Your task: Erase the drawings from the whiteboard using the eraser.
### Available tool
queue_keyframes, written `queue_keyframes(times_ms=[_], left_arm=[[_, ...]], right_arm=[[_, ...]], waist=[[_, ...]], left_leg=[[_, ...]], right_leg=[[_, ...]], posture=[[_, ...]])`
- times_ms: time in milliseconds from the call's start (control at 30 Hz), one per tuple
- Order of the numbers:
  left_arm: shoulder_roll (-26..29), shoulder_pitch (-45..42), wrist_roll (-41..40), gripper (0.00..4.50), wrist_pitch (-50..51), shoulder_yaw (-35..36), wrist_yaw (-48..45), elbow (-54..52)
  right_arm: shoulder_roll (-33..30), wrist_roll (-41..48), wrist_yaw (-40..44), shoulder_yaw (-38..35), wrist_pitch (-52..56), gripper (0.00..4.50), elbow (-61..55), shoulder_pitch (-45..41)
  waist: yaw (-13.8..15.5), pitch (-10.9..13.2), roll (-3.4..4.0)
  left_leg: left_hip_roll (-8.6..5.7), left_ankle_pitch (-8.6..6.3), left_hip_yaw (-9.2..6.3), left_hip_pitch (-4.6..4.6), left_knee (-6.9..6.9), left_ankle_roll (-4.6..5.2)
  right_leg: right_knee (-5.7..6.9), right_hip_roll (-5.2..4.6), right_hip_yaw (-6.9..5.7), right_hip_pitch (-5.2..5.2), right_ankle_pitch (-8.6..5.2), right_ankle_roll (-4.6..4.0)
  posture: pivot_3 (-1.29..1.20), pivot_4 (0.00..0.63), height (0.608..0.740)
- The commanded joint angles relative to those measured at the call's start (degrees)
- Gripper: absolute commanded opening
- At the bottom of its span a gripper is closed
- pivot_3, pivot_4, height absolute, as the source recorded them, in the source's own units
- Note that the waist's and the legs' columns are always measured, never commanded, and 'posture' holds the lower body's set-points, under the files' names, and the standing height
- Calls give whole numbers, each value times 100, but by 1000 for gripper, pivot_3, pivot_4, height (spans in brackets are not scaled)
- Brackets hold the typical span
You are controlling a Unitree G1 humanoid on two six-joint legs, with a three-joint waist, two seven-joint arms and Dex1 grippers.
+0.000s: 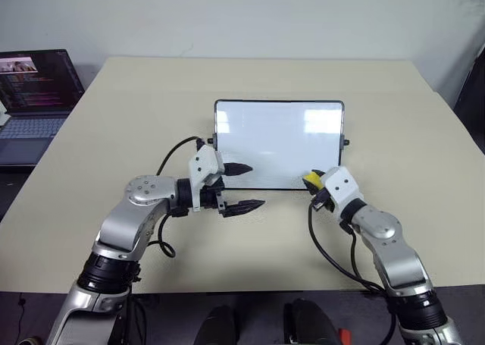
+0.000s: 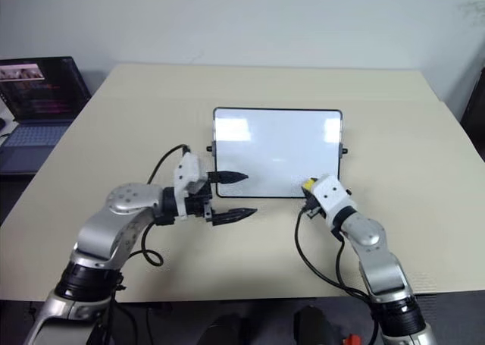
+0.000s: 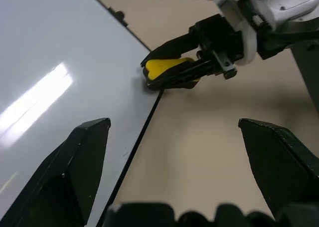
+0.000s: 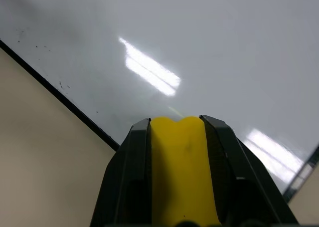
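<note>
Beige table point(image 1: 424, 170) takes up most of the head views. Off its far left corner sits an open laptop point(image 1: 34, 95), screen lit, well apart from the work area and from both arms.

Whiteboard point(image 1: 277, 142) lies flat near the middle of the table, long sides running left to right, thin black frame, small black knobs point(image 1: 345, 142) on the short sides. Surface reads glossy white with window-like reflections; no scribbles can be made out on it in the head views. Right wrist view shows only a few faint dark specks near the near edge.

A black cable point(image 1: 173, 154) loops over the table on the left, from the left arm toward the board's left edge; another black cable point(image 1: 327, 255) hangs in a loop beneath the right forearm.

Left gripper point(image 1: 242, 187) hovers at the board's near left corner, pointing right, fingers spread wide with nothing between them. Upper fingertip sits over the board's near edge; lower fingertip over bare table just in front of it.

Right gripper point(image 4: 177, 132) is at the board's near right corner, fingers pressed onto the eraser point(image 4: 178, 162), a yellow block held between the two black fingers. Eraser tip lies at the near frame edge, over the board's margin; touching or just above cannot be told.
</note>
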Motion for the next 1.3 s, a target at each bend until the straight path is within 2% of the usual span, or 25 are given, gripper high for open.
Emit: queue_keyframes(times_ms=[33,233,400,633,933,967,1033,1233,1300], left_arm=[[-18,-172,135,4500,-320,-258,-228,-142],[-129,-300,134,4500,-415,-389,-293,-120],[-279,-428,148,4500,-419,-572,-434,-147],[-509,-626,239,4500,-521,-825,-497,-111],[-595,-548,367,4500,-581,-806,-331,-44],[-598,-532,379,4500,-582,-798,-303,-44],[-592,-507,387,4500,-576,-783,-258,-49],[-507,-243,348,4500,-465,-514,59,-114],[-535,-93,301,4500,-381,-253,386,-139]], right_arm=[[-106,155,-154,-553,304,1111,-579,121],[-38,416,-556,-1496,1129,1111,-751,394],[135,794,-761,-1962,1841,1111,-354,157],[-82,968,-732,-2006,1874,1111,273,-152],[-188,1112,-781,-2017,1603,1111,1031,-463],[-182,1118,-789,-2014,1543,1823,1112,-515],[-159,1149,-807,-2034,1439,2352,1232,-582],[-55,1436,-827,-2209,944,4365,1072,-686],[-110,1397,-836,-2167,784,4365,746,-639]], waist=[[0,0,0],[-2,0,0],[-20,-1,1],[-22,-1,3],[-28,-2,4],[-29,-2,4],[-27,-2,4],[-34,-3,5],[-35,-3,7]], left_leg=[[0,0,0,1,0,0],[-2,0,2,5,5,3],[-2,0,7,15,7,4],[-2,0,23,27,8,7],[-1,0,29,34,9,8],[-1,0,30,37,9,8],[-1,0,34,43,8,8],[1,0,37,50,6,8],[2,0,38,51,7,8]], right_leg=[[2,1,0,0,0,0],[12,3,1,4,0,0],[21,5,3,9,0,0],[28,8,3,14,0,0],[32,8,5,18,0,1],[32,8,6,20,0,1],[33,8,8,24,0,1],[32,8,11,28,0,1],[34,8,12,28,0,1]], posture=[[0,150,740],[0,150,740],[0,150,740],[0,150,740],[0,150,740],[0,150,740],[0,150,740],[0,150,740],[0,150,740]])
